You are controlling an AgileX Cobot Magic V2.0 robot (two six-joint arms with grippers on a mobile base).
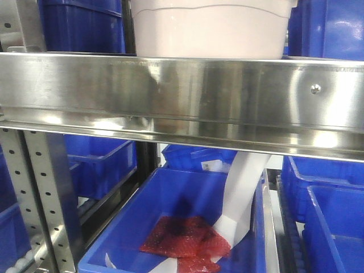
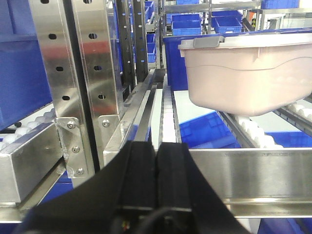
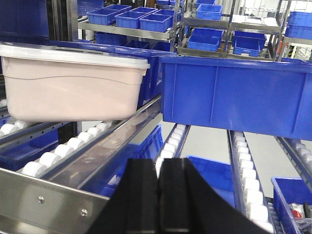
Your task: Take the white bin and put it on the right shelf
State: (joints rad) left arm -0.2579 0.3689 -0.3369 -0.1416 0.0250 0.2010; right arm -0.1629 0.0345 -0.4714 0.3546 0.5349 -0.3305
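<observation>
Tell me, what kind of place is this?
Probably a warehouse or factory storeroom. Shiny steel racks have white rollers so bins can slide, rows of blue crates fill the shelves, and a white bin sits on one.

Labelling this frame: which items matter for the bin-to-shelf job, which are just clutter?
Job:
- white bin, resting on the rollers
- right shelf, steel front rail
- left tool and right tool, both shut and empty

Clutter:
- blue crate beside the bin
- red packets in the lower blue crate

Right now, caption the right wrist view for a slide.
White bin resting on the shelf's rollers beside a blue crate, right gripper shut and empty.
</observation>
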